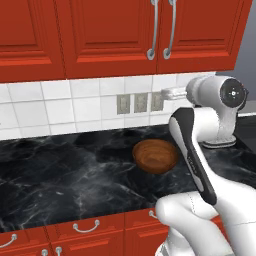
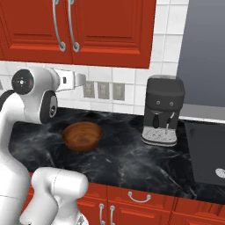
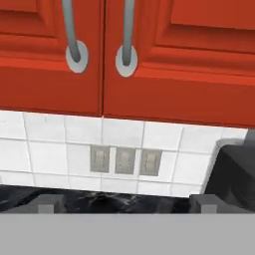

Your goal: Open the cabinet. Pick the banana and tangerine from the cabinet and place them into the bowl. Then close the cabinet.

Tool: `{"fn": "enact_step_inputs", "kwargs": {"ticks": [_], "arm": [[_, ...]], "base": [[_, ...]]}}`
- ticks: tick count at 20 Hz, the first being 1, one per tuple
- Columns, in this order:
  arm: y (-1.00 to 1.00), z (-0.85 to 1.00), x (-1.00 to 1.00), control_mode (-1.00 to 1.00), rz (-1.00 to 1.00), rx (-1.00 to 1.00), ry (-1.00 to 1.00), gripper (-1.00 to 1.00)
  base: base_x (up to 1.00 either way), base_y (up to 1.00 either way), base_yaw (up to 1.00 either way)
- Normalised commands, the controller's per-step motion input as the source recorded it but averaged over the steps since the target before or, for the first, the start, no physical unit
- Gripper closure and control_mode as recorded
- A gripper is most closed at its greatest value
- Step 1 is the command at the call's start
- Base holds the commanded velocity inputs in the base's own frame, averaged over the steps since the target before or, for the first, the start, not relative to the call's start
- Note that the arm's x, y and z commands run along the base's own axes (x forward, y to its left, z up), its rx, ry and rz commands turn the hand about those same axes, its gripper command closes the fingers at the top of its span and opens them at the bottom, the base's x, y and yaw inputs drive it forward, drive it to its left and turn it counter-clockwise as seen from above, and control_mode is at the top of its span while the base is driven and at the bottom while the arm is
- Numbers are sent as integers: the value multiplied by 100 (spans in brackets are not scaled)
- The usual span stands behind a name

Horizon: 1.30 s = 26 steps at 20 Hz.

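Note:
The red cabinet [image 1: 150, 35] hangs on the wall with both panelled doors shut. Its two silver bar handles [image 3: 74, 35] run side by side at the middle seam. My gripper [image 3: 124, 204] is open, its two fingertips [image 3: 47, 203] far apart with nothing between them. It points at the tiled wall just below the doors, and the hand [image 2: 70, 80] hovers above the counter. The brown wooden bowl [image 1: 155, 156] rests on the black marble counter beneath the hand, and it looks empty. The banana and tangerine are hidden.
A dark coffee machine [image 2: 163, 115] stands on the counter to the right of the bowl, with a black stovetop [image 2: 206, 154] beyond it. Three wall outlets [image 3: 124, 160] sit in the white tiles. Red drawers [image 1: 85, 227] run under the counter's front edge.

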Motion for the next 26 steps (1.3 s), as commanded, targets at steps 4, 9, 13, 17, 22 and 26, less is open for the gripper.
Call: {"fn": "enact_step_inputs", "kwargs": {"ticks": [4, 9, 13, 17, 22, 26], "arm": [[0, 69, -22, -100, 0, 0, -48, -100], [0, 49, -14, -100, 0, 0, -35, -100], [0, 46, -8, -100, 0, 0, -25, -100], [0, 34, 0, -100, 0, 0, -8, -100], [0, 49, 6, -100, 0, 0, -1, -100], [0, 37, 33, -100, 0, 2, 0, -100]], "base": [[0, 0, 0], [0, 0, 0], [0, 0, 0], [0, 0, 0], [0, 0, 0], [0, 0, 0]]}}
